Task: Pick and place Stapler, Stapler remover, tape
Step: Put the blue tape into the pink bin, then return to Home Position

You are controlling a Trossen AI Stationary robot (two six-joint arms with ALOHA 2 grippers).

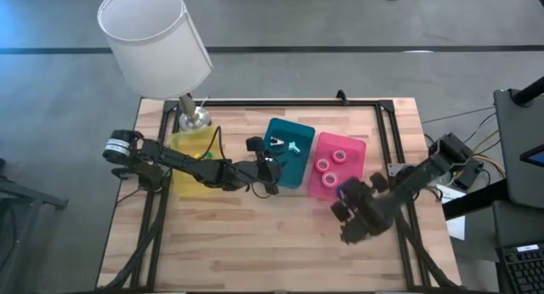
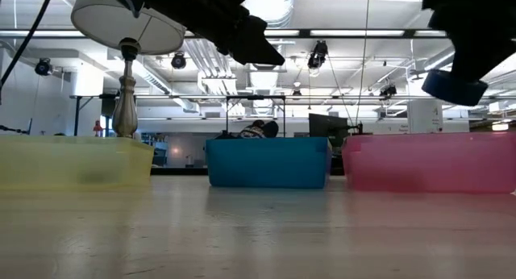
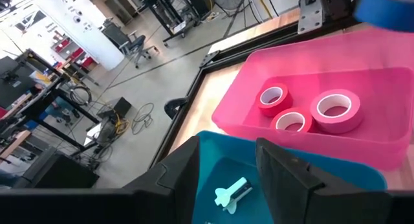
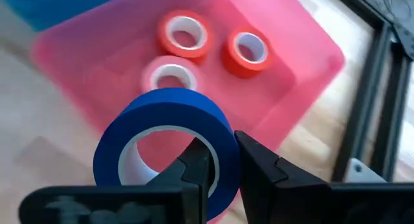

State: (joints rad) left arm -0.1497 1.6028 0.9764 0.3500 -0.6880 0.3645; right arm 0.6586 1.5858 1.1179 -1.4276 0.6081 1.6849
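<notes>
While my right fingers (image 4: 223,169) pinch the wall of the blue tape roll (image 4: 165,143), one inside the ring and one outside, I hold it in the air just off the pink bin's (image 1: 355,149) front corner, toward the desk's (image 1: 255,251) right edge. Three red-pink tape rolls (image 4: 184,33) lie flat inside that bin, close together and not stacked. In the low view the blue roll (image 2: 453,87) hangs clear above the pink bin's rim.

My left fingers (image 3: 226,166) stand apart with nothing between them, poised over the front of the teal bin (image 1: 289,154) in the middle of the desk. A small pale tool (image 3: 231,193) lies on that bin's floor. The yellow bin (image 1: 194,162) sits toward the left edge, with a lamp (image 1: 153,39) at the back left corner.
</notes>
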